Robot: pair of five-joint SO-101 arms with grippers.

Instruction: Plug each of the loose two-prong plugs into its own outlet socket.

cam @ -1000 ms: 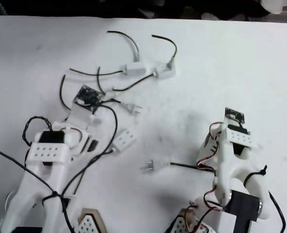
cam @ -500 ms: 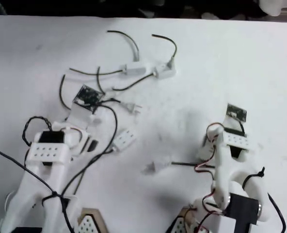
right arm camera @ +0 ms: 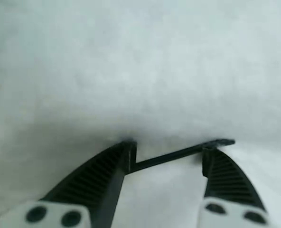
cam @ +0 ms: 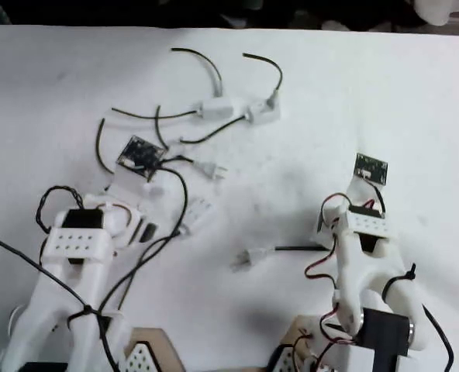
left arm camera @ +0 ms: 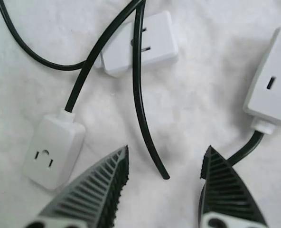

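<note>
The right tool [right arm camera: 168, 148] stands jaws apart astride the cord [right arm camera: 169, 156]. Close squarely on it to steer the plug [cam: 249, 257]. The left tool [left arm camera: 166, 152] is likewise apart, beside a socket [left arm camera: 52, 154].

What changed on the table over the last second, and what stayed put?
The right gripper shifted toward the left arm, its open fingers now astride the black cord. The cord and its plug slid slightly toward the table's far side. Nothing clamped. The left arm and far sockets stayed put.
</note>
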